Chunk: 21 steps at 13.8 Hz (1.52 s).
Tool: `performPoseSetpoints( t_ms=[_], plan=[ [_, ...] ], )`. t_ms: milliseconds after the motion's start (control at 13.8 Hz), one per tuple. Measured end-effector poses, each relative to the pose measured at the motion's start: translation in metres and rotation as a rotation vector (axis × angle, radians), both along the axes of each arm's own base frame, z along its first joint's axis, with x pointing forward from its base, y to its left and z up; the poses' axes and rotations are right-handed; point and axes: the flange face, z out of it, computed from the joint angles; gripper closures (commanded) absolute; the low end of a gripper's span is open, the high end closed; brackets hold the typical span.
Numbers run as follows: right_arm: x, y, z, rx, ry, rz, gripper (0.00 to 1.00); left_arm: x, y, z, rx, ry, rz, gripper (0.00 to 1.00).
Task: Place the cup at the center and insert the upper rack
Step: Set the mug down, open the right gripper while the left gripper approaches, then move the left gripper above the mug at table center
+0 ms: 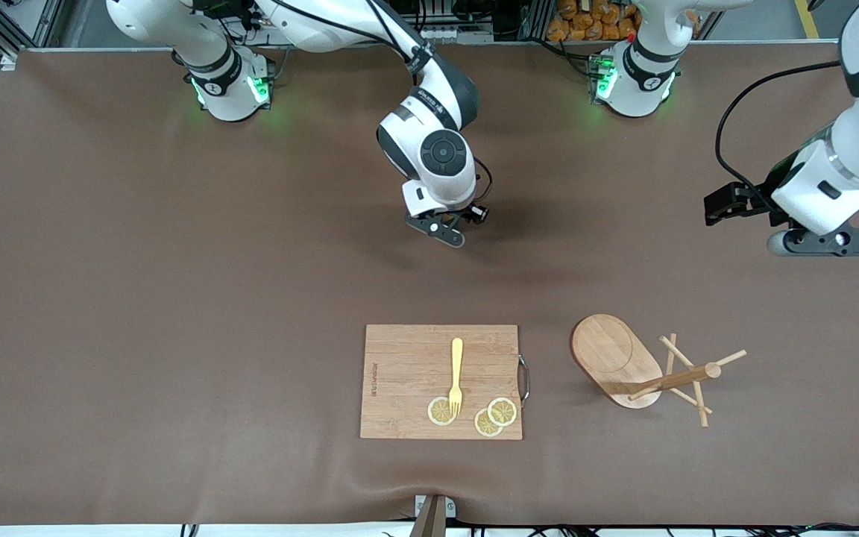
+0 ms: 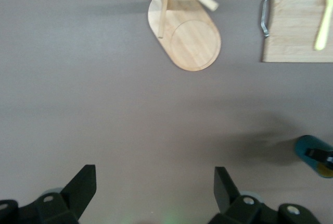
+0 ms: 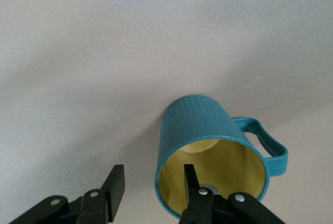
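The dark teal cup (image 3: 200, 125) stands upright on the brown table near its middle, yellow inside showing, handle to one side. My right gripper (image 3: 153, 177) is open and straddles the cup's rim, with one finger inside and one outside, apart from the wall. In the front view the right gripper (image 1: 448, 227) hides the cup. The wooden mug tree (image 1: 616, 358) stands on its oval base nearer the front camera, toward the left arm's end. It also shows in the left wrist view (image 2: 190, 36). My left gripper (image 1: 832, 242) is open and empty over bare table.
A wooden cutting board (image 1: 407, 373) lies beside the mug tree, nearer the front camera than the cup. It carries a yellow fork (image 1: 456, 373) and three lemon slices (image 1: 502, 411), and a metal handle (image 1: 523, 379) faces the mug tree.
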Motion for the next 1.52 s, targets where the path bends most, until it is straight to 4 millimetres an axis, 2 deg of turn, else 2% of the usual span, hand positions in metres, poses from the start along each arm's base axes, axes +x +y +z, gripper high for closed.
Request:
performPoseSetpoints(
  t_ms=[145, 290, 363, 508, 580, 725, 870, 1015, 1160, 1305, 1523],
  plan=[
    [0.006, 0.003, 0.011, 0.022, -0.021, 0.028, 0.0, -0.01, -0.004, 0.023, -0.038, -0.015, 0.041, 0.0],
    [0.014, 0.005, 0.03, 0.051, -0.051, 0.048, 0.0, -0.018, -0.012, 0.035, -0.041, -0.017, 0.097, 0.0],
    [0.022, 0.003, 0.046, 0.072, -0.071, 0.059, 0.0, -0.021, -0.023, 0.036, -0.041, -0.013, 0.124, 0.0],
    [0.042, -0.016, 0.092, 0.099, -0.083, 0.096, 0.0, -0.029, -0.06, 0.035, -0.035, -0.002, 0.188, 0.0],
    [0.053, -0.034, 0.12, 0.106, -0.076, 0.117, 0.0, -0.035, -0.08, 0.035, -0.031, 0.005, 0.222, 0.0],
    [0.079, -0.091, 0.185, 0.117, -0.062, 0.156, 0.0, -0.046, -0.116, 0.032, -0.023, 0.018, 0.268, 0.0],
    [0.098, -0.163, 0.247, 0.083, -0.061, 0.193, 0.0, -0.054, -0.139, 0.029, -0.016, 0.031, 0.292, 0.0],
    [0.105, -0.232, 0.292, 0.023, -0.061, 0.252, 0.0, -0.059, -0.159, 0.019, -0.003, 0.055, 0.343, 0.0],
    [0.113, -0.291, 0.325, 0.016, -0.084, 0.306, 0.0, -0.064, -0.183, 0.007, 0.018, 0.079, 0.387, 0.0],
    [0.125, -0.353, 0.35, 0.033, -0.121, 0.347, 0.0, -0.076, -0.217, -0.009, 0.071, 0.08, 0.411, 0.0],
    [0.139, -0.439, 0.367, 0.024, -0.165, 0.405, 0.0, -0.094, -0.263, -0.035, 0.141, 0.082, 0.444, 0.0]
  ],
)
